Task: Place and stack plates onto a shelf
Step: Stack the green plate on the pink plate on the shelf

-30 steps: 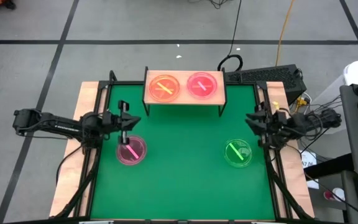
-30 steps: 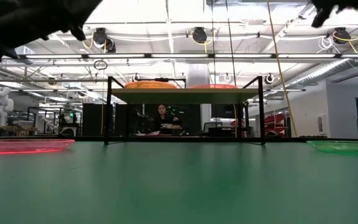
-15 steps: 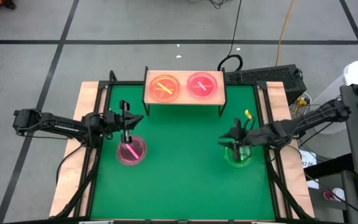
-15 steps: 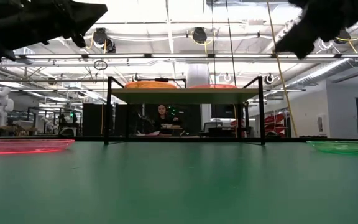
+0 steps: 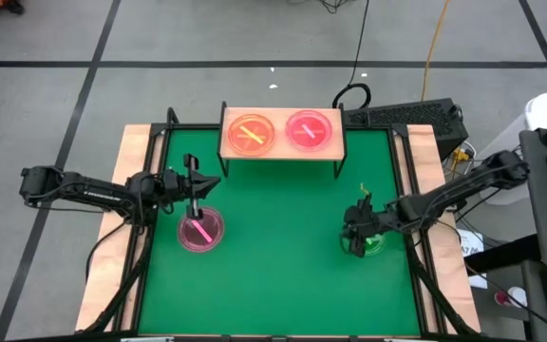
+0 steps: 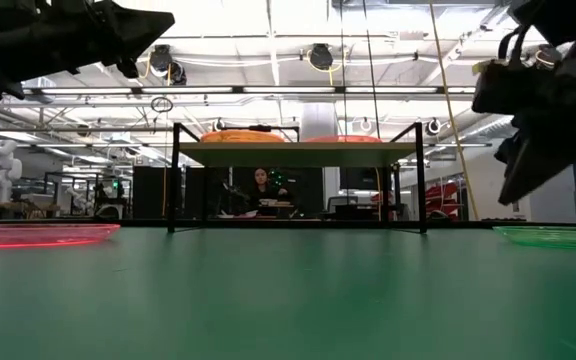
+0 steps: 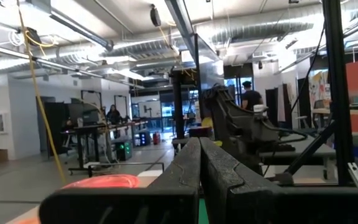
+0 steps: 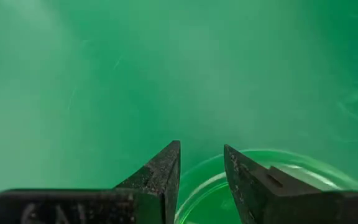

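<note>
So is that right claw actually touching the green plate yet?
Cannot tell. The right wrist view shows the right gripper open astride the green plate rim, but no view shows contact or gap plainly.

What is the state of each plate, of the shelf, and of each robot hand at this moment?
Orange plate: on the shelf, on its left part.
Red plate: on the shelf, on its right part.
Pink plate: flat on the table, not held.
Green plate: flat on the table, not yet gripped.
Left hand: shut, empty, above the table near the pink plate.
Right hand: open, pointing down at the green plate's rim.
</note>
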Motion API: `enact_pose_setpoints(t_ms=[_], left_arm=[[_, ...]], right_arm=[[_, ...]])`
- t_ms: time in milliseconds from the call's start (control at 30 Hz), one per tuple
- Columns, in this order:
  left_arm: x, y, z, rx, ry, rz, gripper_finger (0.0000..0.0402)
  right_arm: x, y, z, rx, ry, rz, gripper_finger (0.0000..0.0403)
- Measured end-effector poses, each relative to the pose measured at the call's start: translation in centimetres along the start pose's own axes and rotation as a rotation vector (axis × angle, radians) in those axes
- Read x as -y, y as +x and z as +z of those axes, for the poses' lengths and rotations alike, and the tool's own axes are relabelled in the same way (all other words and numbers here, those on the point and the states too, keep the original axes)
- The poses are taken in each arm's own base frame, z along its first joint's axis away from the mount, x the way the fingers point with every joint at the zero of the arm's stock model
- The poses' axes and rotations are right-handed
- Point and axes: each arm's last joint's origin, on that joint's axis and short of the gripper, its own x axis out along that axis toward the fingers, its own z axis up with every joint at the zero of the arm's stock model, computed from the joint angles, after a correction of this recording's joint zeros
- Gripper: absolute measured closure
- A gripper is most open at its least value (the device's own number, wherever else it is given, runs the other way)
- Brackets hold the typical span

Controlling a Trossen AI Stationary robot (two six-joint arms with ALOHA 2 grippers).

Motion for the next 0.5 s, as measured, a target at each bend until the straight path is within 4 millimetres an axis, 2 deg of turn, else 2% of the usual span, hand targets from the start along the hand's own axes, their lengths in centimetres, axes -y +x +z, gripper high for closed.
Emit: enact_pose_setpoints(t_ms=[167,500], left_arm=[[0.0,0.0,0.0,-0.001,0.006,0.010,0.0398],[-0.1,0.0,0.0,-0.002,-0.022,0.019,0.0398]], right_arm=[[-1.3,0.3,0.2,-0.043,-0.103,-0.035,0.0294],[-5.1,0.5,0.8,-0.348,-0.162,-0.185,0.0294]])
